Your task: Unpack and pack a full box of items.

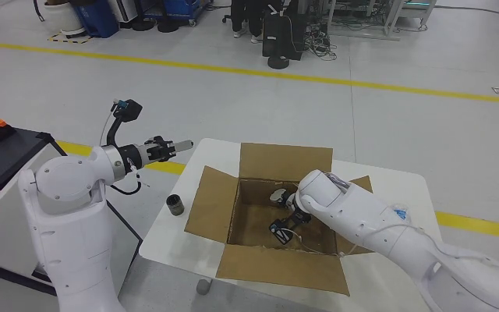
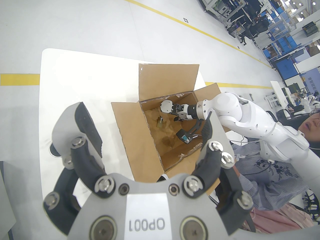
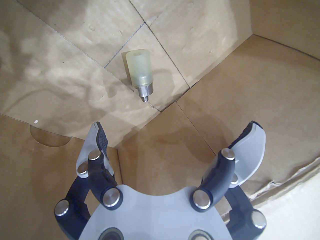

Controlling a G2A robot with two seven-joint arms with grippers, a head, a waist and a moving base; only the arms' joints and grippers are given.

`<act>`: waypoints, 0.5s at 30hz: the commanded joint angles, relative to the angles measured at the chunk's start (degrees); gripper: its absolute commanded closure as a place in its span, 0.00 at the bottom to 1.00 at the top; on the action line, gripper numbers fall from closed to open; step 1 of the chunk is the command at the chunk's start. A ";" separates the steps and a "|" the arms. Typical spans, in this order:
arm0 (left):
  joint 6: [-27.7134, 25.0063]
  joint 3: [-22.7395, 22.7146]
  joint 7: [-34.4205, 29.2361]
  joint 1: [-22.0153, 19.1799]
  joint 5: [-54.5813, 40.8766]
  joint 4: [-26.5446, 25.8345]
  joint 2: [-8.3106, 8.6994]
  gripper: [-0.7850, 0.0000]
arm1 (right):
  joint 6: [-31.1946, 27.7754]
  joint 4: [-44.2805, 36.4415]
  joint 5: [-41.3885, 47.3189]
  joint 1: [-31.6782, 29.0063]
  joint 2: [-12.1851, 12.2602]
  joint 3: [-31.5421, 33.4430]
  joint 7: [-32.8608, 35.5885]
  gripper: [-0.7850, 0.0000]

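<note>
We're inside the open brown cardboard box (image 1: 284, 160)!
Right gripper (image 3: 176, 131), released, lines up to grab its pale-yellow steel-tipped plastic cylinder (image 3: 138, 69); left gripper (image 2: 146, 116), released too, waits outside.

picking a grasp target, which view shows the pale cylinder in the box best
Right wrist view: the pale cylinder with metal stud lies unobstructed on the box floor before the open right gripper. The left wrist view shows it tiny, far off; in the top view I cannot tell.

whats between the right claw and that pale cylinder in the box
Just bare box floor with a flap seam, seen in the right wrist view, between the open right claw and the pale cylinder.
</note>
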 commanded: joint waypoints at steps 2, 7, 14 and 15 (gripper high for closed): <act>0.00 0.00 0.00 0.00 0.00 0.00 0.00 0.00 | 1.55 -0.69 -0.40 -0.95 0.06 0.20 0.31 0.00; 0.00 0.00 0.00 0.00 0.00 0.00 0.00 0.00 | 1.60 -1.42 -2.45 -1.12 0.09 -0.01 -3.84 0.00; 0.00 0.00 0.00 0.00 0.00 0.00 0.00 0.00 | 1.72 1.10 -3.45 -0.55 -1.28 0.15 -5.97 0.00; 0.00 0.00 0.00 0.00 0.00 0.00 0.00 0.00 | 2.21 1.56 -3.15 -0.53 -1.53 0.19 -7.10 0.00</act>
